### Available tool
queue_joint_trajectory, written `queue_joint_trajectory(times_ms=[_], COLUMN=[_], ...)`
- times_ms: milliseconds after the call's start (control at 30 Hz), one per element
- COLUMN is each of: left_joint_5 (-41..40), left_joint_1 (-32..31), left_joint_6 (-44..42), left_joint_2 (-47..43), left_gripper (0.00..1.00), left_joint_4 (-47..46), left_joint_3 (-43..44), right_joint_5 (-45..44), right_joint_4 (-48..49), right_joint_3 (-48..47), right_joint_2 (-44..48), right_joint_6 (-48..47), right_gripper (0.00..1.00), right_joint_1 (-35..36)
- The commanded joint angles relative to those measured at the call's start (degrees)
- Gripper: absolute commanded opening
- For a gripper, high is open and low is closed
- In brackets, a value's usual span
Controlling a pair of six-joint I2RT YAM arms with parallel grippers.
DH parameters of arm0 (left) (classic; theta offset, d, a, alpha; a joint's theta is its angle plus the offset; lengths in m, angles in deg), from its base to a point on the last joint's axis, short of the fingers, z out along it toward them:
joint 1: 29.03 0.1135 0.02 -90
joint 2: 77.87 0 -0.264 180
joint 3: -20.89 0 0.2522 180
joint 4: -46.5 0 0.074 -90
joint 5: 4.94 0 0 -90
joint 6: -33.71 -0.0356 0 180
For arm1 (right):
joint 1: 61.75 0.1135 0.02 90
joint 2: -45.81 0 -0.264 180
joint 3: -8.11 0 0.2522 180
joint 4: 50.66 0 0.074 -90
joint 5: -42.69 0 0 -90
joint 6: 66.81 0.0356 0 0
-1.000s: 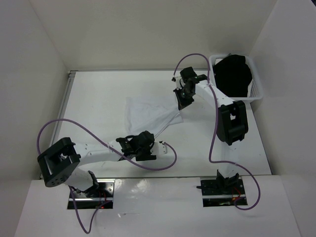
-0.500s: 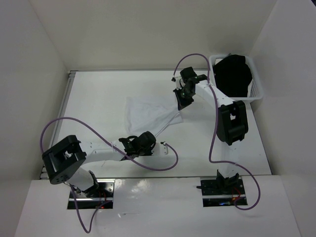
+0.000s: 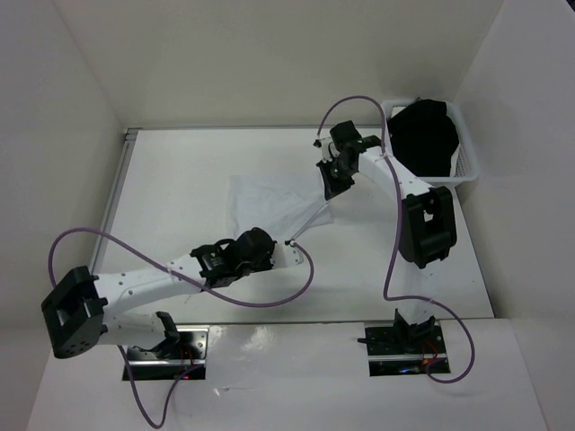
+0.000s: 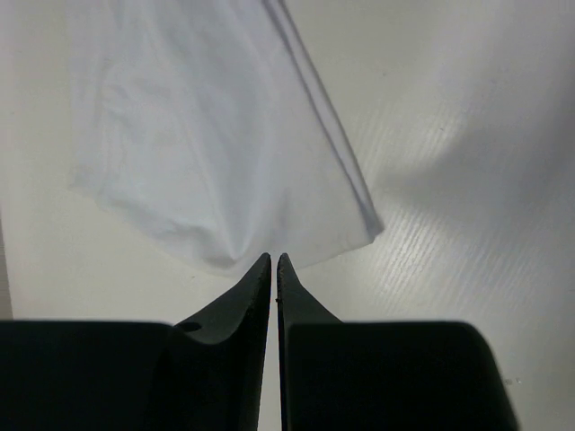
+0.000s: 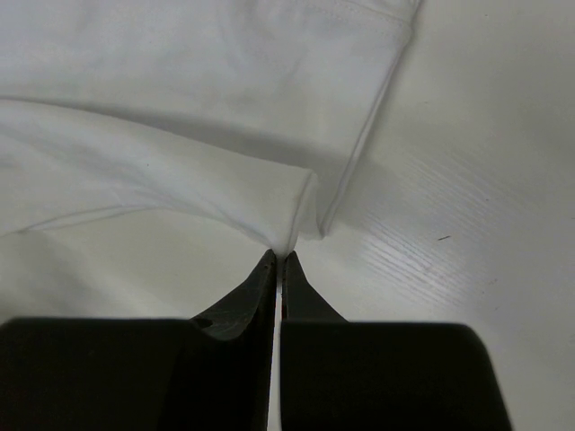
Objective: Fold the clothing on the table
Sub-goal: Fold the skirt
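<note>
The white clothing (image 3: 269,199) lies wrinkled near the middle of the table (image 3: 180,171). My left gripper (image 3: 247,239) sits at its near hem. In the left wrist view its jaws (image 4: 273,259) are pressed almost together, and the hem of the clothing (image 4: 207,135) lies below their tips. My right gripper (image 3: 331,186) is at the garment's right side. It (image 5: 281,258) is shut on a folded edge of the clothing (image 5: 162,108), which rises slightly off the table into the tips.
A white slotted basket (image 3: 468,154) holding a black garment (image 3: 427,135) stands at the back right corner. A metal rail (image 3: 119,184) runs along the table's left edge. White walls close in on three sides. Purple cables loop off both arms.
My left arm has swung forward and up to the clothing's near hem, and its jaws have closed from wide open to nearly together. The right arm has held still.
</note>
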Motion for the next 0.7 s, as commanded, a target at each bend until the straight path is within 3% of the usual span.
queue_joint_trajectory(times_ms=[0,233,300,333,467,667], left_joint_5=[-2.3,-1.9,-0.8,-0.8,-0.1,1.0], left_joint_1=[0.6,3.6,3.6,3.6,3.1,3.1], left_joint_6=[2.6,2.6,2.1,2.1,-0.1,-2.8], left_joint_2=[-4.2,-12.4,-12.9,-12.9,-9.7,-3.7], left_gripper=[0.11,0.15,0.24,0.46,0.76,0.84], left_joint_4=[3.8,1.6,0.9,0.9,-1.8,-6.4], left_joint_3=[3.0,-3.0,-4.9,-5.5,-7.4,-7.4], right_joint_5=[1.0,1.0,0.4,0.4,1.0,1.0], right_joint_4=[1.5,0.4,0.4,-0.1,-0.1,-0.1], right_joint_3=[1.2,2.9,2.9,2.9,1.7,1.2], right_joint_2=[4.8,7.9,7.9,7.9,6.8,4.9], right_joint_6=[-0.3,-0.8,-0.8,-0.8,-0.8,-0.8], right_gripper=[0.00,0.00,0.00,0.00,0.00,0.00], right_joint_1=[-0.4,-0.4,-0.4,-0.4,-0.4,-0.4])
